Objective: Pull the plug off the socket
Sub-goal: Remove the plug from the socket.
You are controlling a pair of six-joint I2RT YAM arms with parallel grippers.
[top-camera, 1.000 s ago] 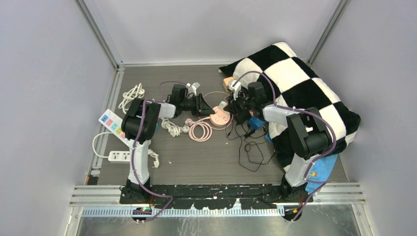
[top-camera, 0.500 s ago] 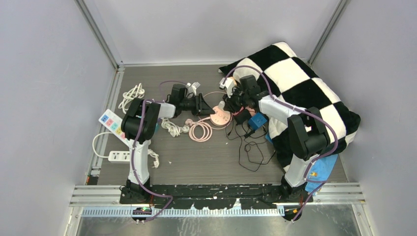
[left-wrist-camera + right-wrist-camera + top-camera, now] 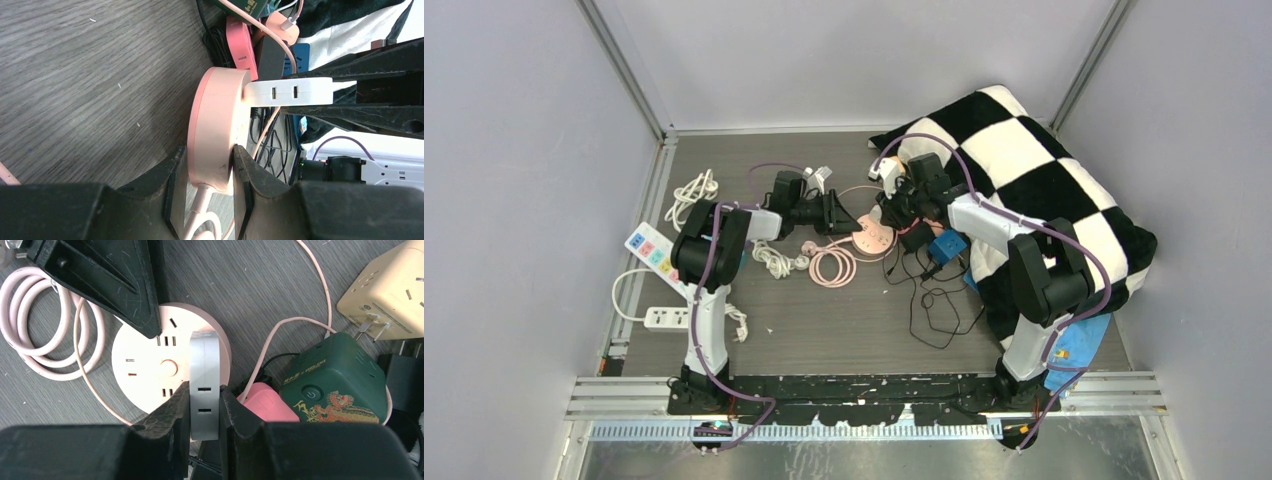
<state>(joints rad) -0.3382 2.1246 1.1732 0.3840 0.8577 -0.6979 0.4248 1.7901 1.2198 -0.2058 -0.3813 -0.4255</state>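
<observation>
Grey wood-grain table (image 3: pixel 824 330), pale walls (image 3: pixel 844 60)
Our left gripper (image 3: pixel 210 170) pinches the round pink plastic socket (image 3: pixel 217 115); our right gripper (image 3: pixel 204 405) clamps the flat white plug (image 3: pixel 204 360)

We find the widest bare stretch of table (image 3: pixel 824 330) on the near side of the pink socket (image 3: pixel 871 236), running back toward the arm bases. To the socket's left, the coiled pink cable (image 3: pixel 832 265) and a white cord (image 3: pixel 772 260) lie in the way. Its right side is crowded: a green cube adapter (image 3: pixel 332 377) and a pink block (image 3: pixel 265 402) sit just beside the rim, with a beige cube (image 3: pixel 385 292) beyond. Black cables (image 3: pixel 934 300) loop over the table there, and the checkered pillow (image 3: pixel 1024 170) closes that whole side. The left gripper (image 3: pixel 844 218) clamps the socket's rim and the right gripper (image 3: pixel 892 210) pinches the white plug (image 3: pixel 204 380), so each bars the other's approach. We see another bare band along the far wall
</observation>
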